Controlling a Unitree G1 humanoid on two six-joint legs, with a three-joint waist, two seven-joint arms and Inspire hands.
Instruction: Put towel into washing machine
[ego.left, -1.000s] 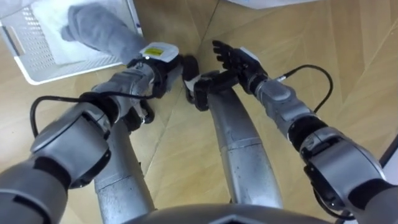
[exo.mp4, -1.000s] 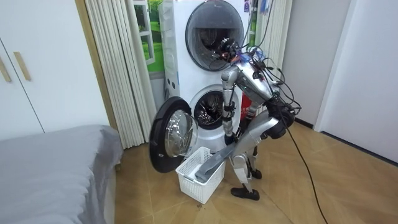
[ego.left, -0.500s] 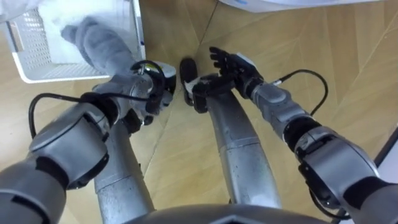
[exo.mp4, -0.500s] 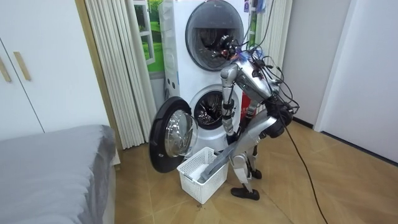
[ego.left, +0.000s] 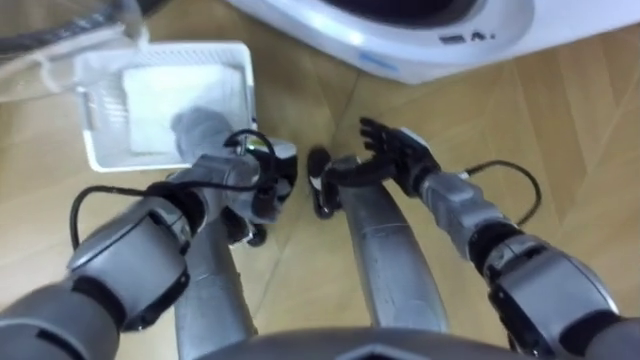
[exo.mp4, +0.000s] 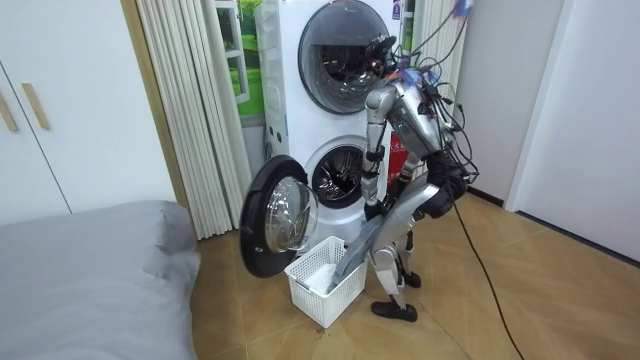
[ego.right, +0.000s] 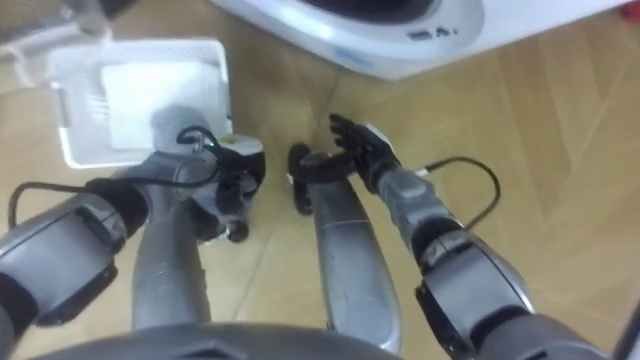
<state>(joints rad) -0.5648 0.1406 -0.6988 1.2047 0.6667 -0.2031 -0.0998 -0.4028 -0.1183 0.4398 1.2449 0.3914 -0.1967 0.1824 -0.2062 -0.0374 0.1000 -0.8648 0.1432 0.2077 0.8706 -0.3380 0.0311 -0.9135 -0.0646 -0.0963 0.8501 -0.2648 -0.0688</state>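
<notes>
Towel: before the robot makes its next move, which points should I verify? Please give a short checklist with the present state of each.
1. Grip on the towel: ok. The left hand is curled round it.
2. Towel clear of the basket: not ok. In the room view its lower end hangs inside the basket.
3. Open door on the washing machine: ok, swung wide.
4. The right hand free: ok, open and holding nothing.
5. The drum empty: cannot tell, its inside is dark.

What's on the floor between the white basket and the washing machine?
Nothing: the left eye view shows bare wooden floor between basket and washing machine.
</notes>
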